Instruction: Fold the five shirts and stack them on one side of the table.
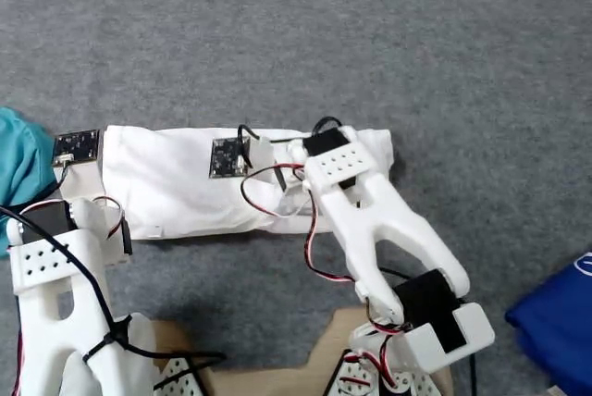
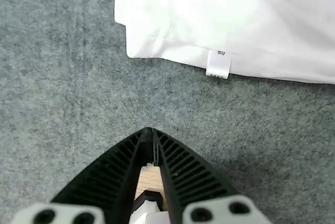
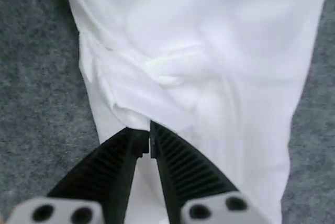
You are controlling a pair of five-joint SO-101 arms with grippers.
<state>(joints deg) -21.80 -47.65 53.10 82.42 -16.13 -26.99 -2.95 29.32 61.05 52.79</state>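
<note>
**Table** [image 1: 388, 44]: grey felt cover, carrying all items below.

**White shirt** [image 1: 176, 183]: lying near the middle of the table as a long folded band, running side to side. Its near edge is showing a small sewn label [image 2: 218, 65] that is hanging over onto the felt. Loose creases and an overlapping layer are showing along one long edge in the right wrist view [image 3: 209, 51].

**Teal shirt** [image 1: 23, 160]: bunched at the table's left edge, sitting just beside the white shirt's left end.

**Blue shirt** [image 1: 555, 322]: lying at the near right edge of the table, well apart from the white shirt.

**Left arm** [image 1: 51, 276]: standing at the near left, by the white shirt's left end.

**Left gripper** [image 2: 152, 136]: jaws pressing together with nothing between them, hanging over bare felt near the shirt's labelled edge, not touching the cloth.

**Right arm** [image 1: 370, 220]: stretching from the near middle out over the right half of the white shirt.

**Right gripper** [image 3: 149, 130]: jaws pressing together, tips sitting on the white shirt at a raised crease. Whether any cloth is caught between them cannot be told.
</note>
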